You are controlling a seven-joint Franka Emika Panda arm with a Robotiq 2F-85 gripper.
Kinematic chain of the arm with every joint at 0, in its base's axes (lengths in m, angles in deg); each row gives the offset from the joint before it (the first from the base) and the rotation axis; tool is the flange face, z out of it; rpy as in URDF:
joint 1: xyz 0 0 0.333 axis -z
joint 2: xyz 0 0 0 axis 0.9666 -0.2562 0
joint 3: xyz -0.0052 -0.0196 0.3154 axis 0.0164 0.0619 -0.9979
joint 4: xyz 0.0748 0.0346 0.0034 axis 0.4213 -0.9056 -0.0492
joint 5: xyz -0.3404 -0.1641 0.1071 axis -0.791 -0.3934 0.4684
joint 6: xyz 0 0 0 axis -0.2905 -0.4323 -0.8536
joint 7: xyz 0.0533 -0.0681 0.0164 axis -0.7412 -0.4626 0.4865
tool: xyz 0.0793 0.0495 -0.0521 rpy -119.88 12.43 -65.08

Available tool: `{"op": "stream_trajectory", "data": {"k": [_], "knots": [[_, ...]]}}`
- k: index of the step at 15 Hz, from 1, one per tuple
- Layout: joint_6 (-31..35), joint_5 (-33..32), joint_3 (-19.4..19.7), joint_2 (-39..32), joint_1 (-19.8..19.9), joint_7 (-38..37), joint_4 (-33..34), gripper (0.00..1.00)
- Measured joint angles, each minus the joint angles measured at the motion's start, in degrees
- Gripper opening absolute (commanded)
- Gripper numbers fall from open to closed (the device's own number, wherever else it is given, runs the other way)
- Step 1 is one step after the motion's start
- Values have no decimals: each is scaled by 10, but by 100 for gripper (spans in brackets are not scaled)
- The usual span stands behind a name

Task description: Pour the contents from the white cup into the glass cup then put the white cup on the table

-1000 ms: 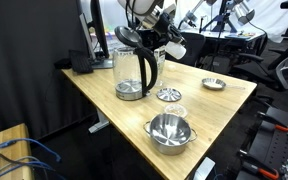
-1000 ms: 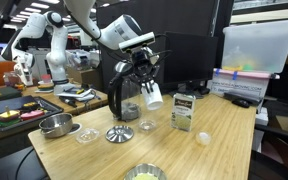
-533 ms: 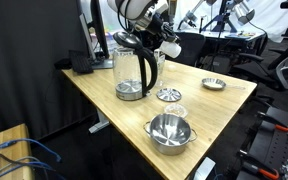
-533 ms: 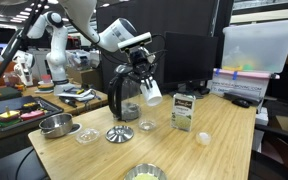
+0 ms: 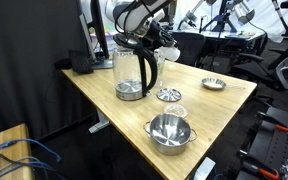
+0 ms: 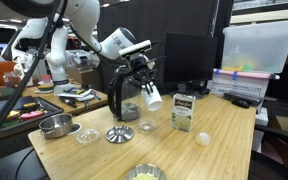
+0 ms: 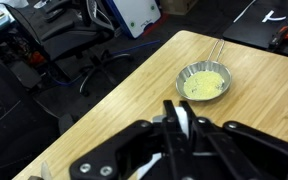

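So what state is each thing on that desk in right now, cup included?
White cup: held in the air, tilted.
Gripper: shut on the white cup.
Glass cup: upright on the table.
Steel bowl: upright, looks empty.
Small dish: holds something yellowish.

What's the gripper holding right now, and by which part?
The small rounded white cup, tilted, pinched by the gripper at its upper edge; the exact spot is unclear.
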Motion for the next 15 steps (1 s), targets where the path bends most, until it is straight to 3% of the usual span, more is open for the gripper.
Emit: {"op": "stream_trajectory", "data": {"k": [15], "knots": [[-43,-152,3,-62,-31,48,59,2]]}}
